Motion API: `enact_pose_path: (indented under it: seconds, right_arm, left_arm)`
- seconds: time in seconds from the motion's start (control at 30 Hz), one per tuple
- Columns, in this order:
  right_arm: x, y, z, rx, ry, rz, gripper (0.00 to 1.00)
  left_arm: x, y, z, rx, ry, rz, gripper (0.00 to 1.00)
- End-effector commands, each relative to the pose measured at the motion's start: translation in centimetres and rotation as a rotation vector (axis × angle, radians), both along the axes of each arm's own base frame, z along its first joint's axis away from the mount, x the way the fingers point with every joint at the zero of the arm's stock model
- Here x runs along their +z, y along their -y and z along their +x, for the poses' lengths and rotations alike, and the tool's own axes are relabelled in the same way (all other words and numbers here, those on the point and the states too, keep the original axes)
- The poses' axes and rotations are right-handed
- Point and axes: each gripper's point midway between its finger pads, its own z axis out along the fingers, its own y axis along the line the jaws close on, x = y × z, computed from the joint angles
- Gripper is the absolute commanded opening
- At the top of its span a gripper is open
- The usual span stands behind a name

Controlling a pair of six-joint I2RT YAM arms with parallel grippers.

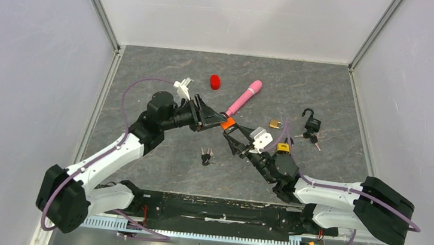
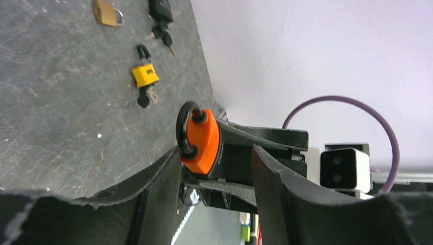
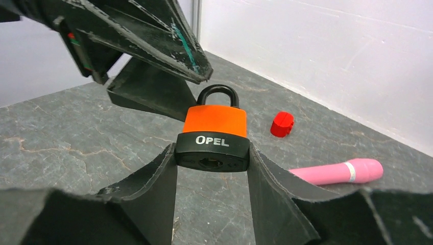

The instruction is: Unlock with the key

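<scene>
— So, where does the orange padlock [image 3: 214,127] sit?

— Near the middle of the grey table [image 1: 337,98], held clear of the surface. The right gripper [image 3: 212,162] is clamped on its black base, one finger on each side. The shackle points away from the wrist, and the keyway face is turned toward the right wrist camera. Both shackle legs are seated in the body.

— And the left gripper [image 2: 215,155]?

— In the top view it reaches in from 9 o'clock of the lock, fingers spread apart and gripping nothing. Their tips hang just beside the shackle end. Whether one brushes the lock cannot be told.

— Where is the key?

— A loose key bunch [image 1: 206,155] lies flat on the table at 7 o'clock of the orange lock, near it and apart from both grippers. Which lock it fits cannot be told.

— What else lies around?

— A red cap [image 1: 215,82] is at 11 o'clock and a pink wand [image 1: 244,97] at 1 o'clock. A brass padlock [image 1: 275,124] is at 3 o'clock. Farther out on the same line is a black padlock [image 1: 309,120] with its shackle swung open and small keys [image 1: 315,141] just beside it. A yellow padlock [image 2: 145,75] lies at 4 o'clock, close to the right arm.
</scene>
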Motion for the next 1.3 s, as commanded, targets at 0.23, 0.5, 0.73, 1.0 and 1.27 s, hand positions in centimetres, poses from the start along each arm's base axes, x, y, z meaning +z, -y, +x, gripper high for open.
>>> enact_pose_path:
  seconds: [0.23,0.5,0.73,1.0,1.27]
  right_arm:
    - [2.2,0.4,0.7,-0.118,-0.023,0.124,0.0]
    - [2.5,0.2,0.1,-0.126,-0.028,0.16,0.0]
    - [2.5,0.1,-0.1,-0.121,-0.032,0.17,0.0]
    - [2.2,-0.4,-0.5,-0.1,-0.036,0.162,0.0]
    - [1.8,-0.8,-0.5,-0.098,-0.063,0.154,0.13]
  left_arm:
    - [0.4,0.0,1.8,0.27,0.033,-0.074,0.59]
    - [-1.3,1.4,1.6,0.304,-0.031,-0.119,0.59]
    - [-1.2,2.1,1.5,0.31,-0.037,-0.172,0.52]
    - [-0.9,1.8,1.7,0.334,-0.014,-0.197,0.31]
    - [-0.9,1.7,1.4,0.323,-0.025,-0.215,0.02]
